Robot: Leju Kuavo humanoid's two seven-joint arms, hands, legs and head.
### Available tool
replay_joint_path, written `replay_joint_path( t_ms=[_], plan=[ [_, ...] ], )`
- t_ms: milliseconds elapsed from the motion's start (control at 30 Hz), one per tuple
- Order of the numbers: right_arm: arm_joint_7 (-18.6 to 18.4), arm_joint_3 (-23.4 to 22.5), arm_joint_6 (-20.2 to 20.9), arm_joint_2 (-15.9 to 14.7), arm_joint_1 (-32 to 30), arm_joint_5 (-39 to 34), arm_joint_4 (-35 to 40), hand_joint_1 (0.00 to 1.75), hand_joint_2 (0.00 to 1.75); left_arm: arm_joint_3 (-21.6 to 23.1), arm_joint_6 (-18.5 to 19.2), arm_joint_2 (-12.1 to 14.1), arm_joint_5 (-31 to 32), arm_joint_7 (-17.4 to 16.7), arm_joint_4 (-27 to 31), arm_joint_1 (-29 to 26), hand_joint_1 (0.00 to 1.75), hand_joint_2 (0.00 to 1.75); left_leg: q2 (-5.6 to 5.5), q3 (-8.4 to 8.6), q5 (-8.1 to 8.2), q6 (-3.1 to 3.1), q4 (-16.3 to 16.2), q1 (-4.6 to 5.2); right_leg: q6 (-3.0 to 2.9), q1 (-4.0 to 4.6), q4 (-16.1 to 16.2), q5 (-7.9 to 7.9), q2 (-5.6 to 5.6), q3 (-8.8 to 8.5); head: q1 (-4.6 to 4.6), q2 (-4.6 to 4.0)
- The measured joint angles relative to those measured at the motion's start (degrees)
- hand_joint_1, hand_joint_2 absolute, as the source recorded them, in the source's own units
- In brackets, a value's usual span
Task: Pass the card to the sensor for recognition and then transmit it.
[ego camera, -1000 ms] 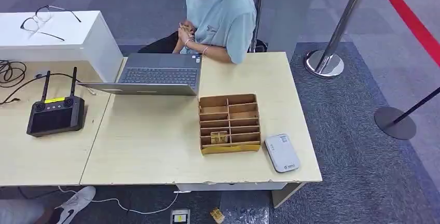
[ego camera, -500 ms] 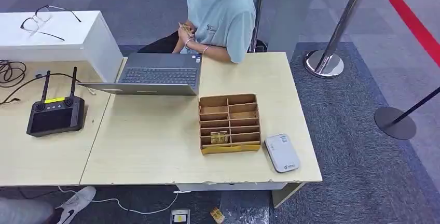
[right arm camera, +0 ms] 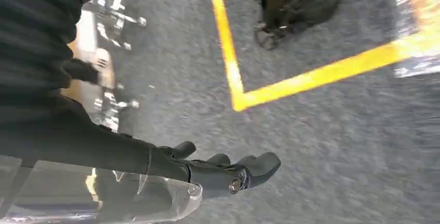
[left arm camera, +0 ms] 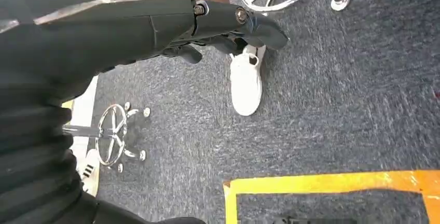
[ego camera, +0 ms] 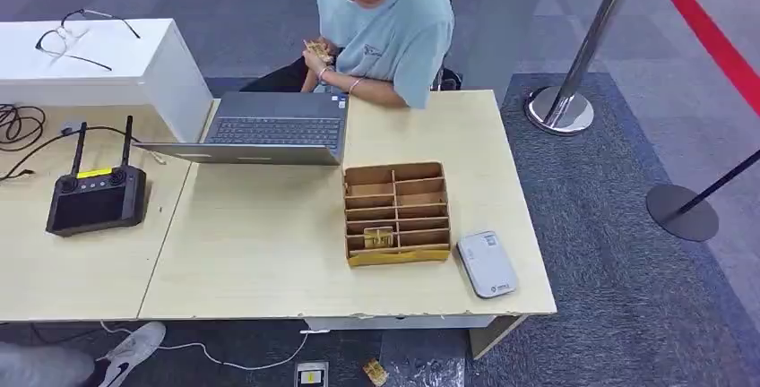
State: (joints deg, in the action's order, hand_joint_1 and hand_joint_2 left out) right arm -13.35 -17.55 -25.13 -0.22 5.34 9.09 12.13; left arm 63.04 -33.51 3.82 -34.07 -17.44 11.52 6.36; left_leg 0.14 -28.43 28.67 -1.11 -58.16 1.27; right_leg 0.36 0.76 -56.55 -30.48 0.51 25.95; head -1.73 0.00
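Observation:
A yellowish card (ego camera: 378,237) stands in a front slot of the cardboard divider box (ego camera: 397,213) on the light wooden table (ego camera: 269,253). The sensor (ego camera: 487,263), a flat grey-white device, lies just right of the box near the table's front edge. My left hand (left arm camera: 223,22) hangs over the carpet, its fingers stretched out and holding nothing. My right hand (right arm camera: 223,169) also hangs above the carpet, fingers loosely apart and empty. Both hands are far from the card.
A person in a light blue shirt (ego camera: 390,29) sits behind the table holding small cards. An open laptop (ego camera: 269,129) lies at the back, a black controller (ego camera: 97,197) at the left. Stanchion bases (ego camera: 560,109) stand on the right. A white shoe (left arm camera: 246,81) is near my left hand.
The person behind the table has leaned forward and lifted the cards a little. The card, box and sensor have not moved.

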Motion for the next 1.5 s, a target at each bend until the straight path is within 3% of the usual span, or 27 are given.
replay_joint_path(
  t_ms=[100, 267, 533, 700, 867, 1000, 1067, 1133, 1200, 1333, 1500],
  plan=[
    [3.6, 0.1, 0.4, -0.1, 0.0, -0.3, 0.0, 0.0, 1.75, 0.0, 0.6, -0.1, 0.4, -0.5, 0.0, 0.0, 0.0, 1.75, 0.0, 0.0, 0.0, 0.0, 0.0, 0.0, 0.0, 0.0, 0.0, 0.0, 0.0, 0.0, 0.04, 0.0],
    [4.5, 0.4, 0.1, -0.1, 0.0, 0.0, 0.0, 0.0, 1.75, 0.0, 0.4, -0.1, 0.7, -0.5, 0.0, 0.0, 0.0, 1.75, 0.0, 0.0, 0.0, 0.0, 0.0, 0.0, 0.0, 0.0, 0.0, 0.0, 0.0, 0.0, 0.02, 0.0],
    [-2.2, 1.2, -1.5, 0.3, 0.0, 0.7, -0.5, 0.0, 1.75, 0.0, -0.2, -0.3, 0.7, 0.0, 0.0, 0.0, 0.0, 1.75, -0.01, 0.0, 0.0, 0.0, 0.0, 0.0, 0.0, 0.0, 0.0, 0.0, 0.0, 0.01, 0.02, 0.0],
    [-3.4, 1.5, -4.8, 0.3, 0.0, 1.2, -0.5, 0.0, 1.75, 0.0, -0.1, -0.8, 0.4, -1.3, 0.0, 0.0, 0.0, 1.75, 0.0, 0.0, 0.0, 0.0, 0.0, 0.0, 0.0, 0.0, 0.0, 0.0, 0.0, 0.0, 0.02, 0.0],
    [0.3, 1.9, -9.0, -0.8, 0.0, 0.9, -0.5, 0.0, 1.75, 0.0, -0.1, -0.9, -0.3, -2.1, 0.0, 0.0, 0.0, 1.75, -0.01, 0.0, 0.0, 0.0, 0.0, 0.01, 0.0, -0.02, 0.0, 0.0, 0.0, 0.0, 0.0, 0.0],
    [6.5, 1.8, -14.6, -2.5, -0.2, 2.7, -0.1, 0.0, 1.75, 0.0, -0.2, -1.0, -0.8, -2.4, 0.0, 0.0, 0.0, 1.75, -0.01, 0.0, 0.0, 0.0, 0.0, 0.04, 0.01, -0.04, 0.0, 0.01, 0.0, -0.01, 0.02, 0.0],
    [8.2, -0.6, -14.9, -2.8, -0.9, 12.2, 1.7, 0.0, 1.75, 0.0, -0.3, -1.1, -1.1, -2.4, 0.0, -0.1, 0.0, 1.75, -0.03, -0.02, 0.0, 0.0, 0.0, 0.04, 0.02, -0.04, 0.0, 0.02, 0.0, -0.01, 0.0, 0.0],
    [11.8, -5.3, -14.9, -2.9, -1.0, 24.2, 3.7, 0.0, 1.75, 0.0, -0.4, -1.2, -1.4, -2.3, 0.0, -0.1, 0.0, 1.75, -0.06, -0.02, 0.0, 0.0, 0.0, 0.04, 0.02, -0.04, 0.0, 0.03, 0.0, 0.01, 0.02, 0.0],
    [15.8, -10.9, -15.0, -2.9, -0.6, 30.9, 5.4, 0.0, 1.75, 0.0, -0.5, -1.3, -1.5, -2.3, 0.0, -0.1, 0.0, 1.75, -0.06, 0.0, 0.0, 0.0, 0.0, 0.04, 0.02, -0.04, 0.0, 0.03, 0.01, 0.0, 0.0, 0.0],
    [19.6, -21.8, -15.0, -3.0, 0.3, 34.7, 9.2, 0.0, 1.75, 0.0, -0.6, -1.3, -1.5, -2.3, 0.0, -0.1, 0.0, 1.75, -0.08, -0.01, -0.01, -0.01, 0.0, 0.05, 0.02, -0.06, 0.0, 0.03, 0.05, 0.01, 0.02, 0.0],
    [27.7, -35.1, -15.0, -2.8, 1.7, 35.4, 13.9, 0.0, 1.75, 0.0, -1.0, -1.4, -1.7, -2.3, 0.0, -0.1, 0.0, 1.75, -0.07, -0.03, 0.0, -0.01, 0.0, 0.06, 0.02, -0.06, 0.0, 0.03, 0.03, 0.03, 0.02, 0.0]
  ],
)
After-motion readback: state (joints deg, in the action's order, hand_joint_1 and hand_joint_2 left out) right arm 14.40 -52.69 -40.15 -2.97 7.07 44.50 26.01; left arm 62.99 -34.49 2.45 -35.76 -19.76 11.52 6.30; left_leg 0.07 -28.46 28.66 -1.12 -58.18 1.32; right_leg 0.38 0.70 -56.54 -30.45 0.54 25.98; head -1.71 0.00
